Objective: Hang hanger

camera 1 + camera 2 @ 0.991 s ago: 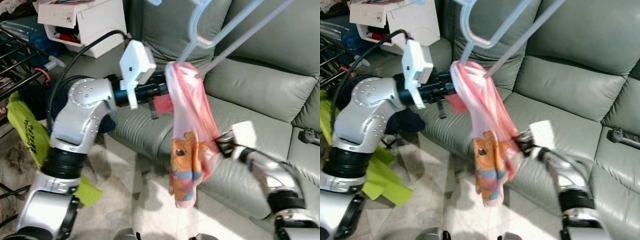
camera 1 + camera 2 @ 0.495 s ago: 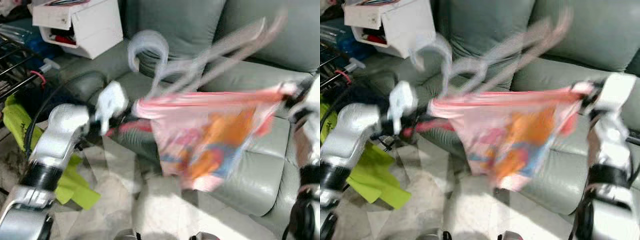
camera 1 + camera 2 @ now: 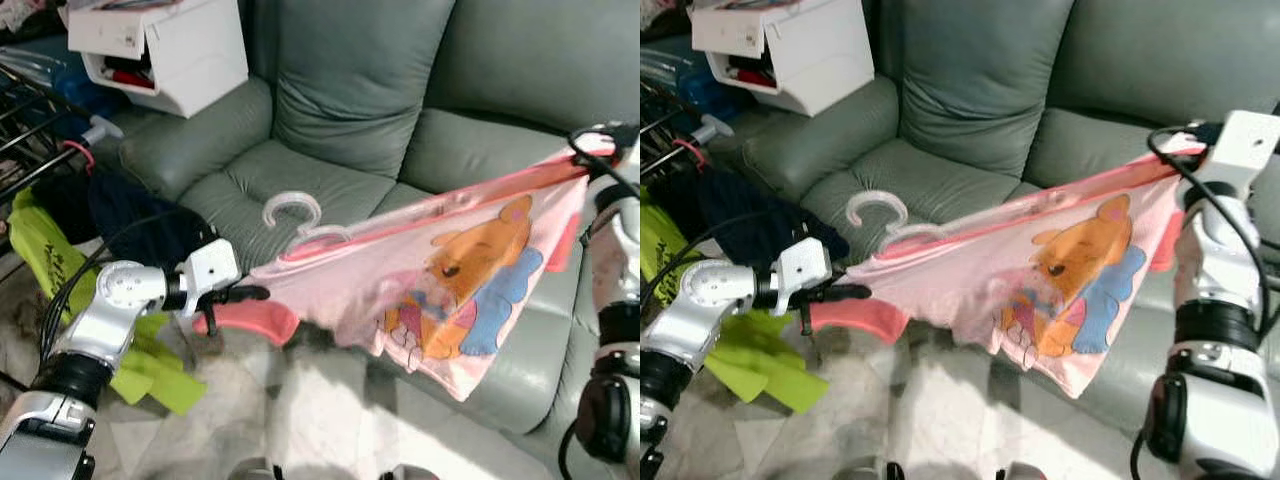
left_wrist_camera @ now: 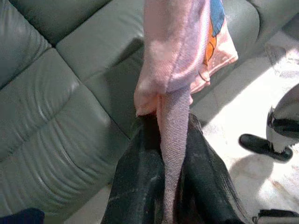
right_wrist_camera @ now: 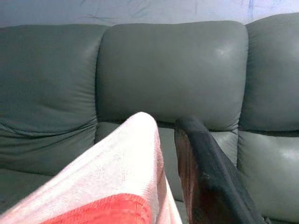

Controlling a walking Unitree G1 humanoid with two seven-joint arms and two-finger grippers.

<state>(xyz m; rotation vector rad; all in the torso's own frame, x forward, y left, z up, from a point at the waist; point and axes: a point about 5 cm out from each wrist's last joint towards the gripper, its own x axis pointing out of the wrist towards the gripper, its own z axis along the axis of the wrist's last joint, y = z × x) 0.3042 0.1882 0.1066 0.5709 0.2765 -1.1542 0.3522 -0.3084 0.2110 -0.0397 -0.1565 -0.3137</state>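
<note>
Over the grey sofa point(image 3: 350, 90), the pink shirt point(image 3: 440, 290) was stretched out between both pincers, with the clear hanger point(image 3: 300, 222) tucked in its top edge. Left pincer point(image 3: 255, 293) was clamped on the low corner, arm reaching forward; right pincer point(image 3: 1188, 134) pinched the raised end, arm upright.

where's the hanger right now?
In the left eye view, the hanger sits inside the pink shirt stretched between the left gripper and right gripper, over the sofa.

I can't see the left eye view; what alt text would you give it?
A pink cartoon-bear shirt is stretched between the left tool and the right tool, with a clear hanger along its top edge, before a grey-green sofa.
</note>
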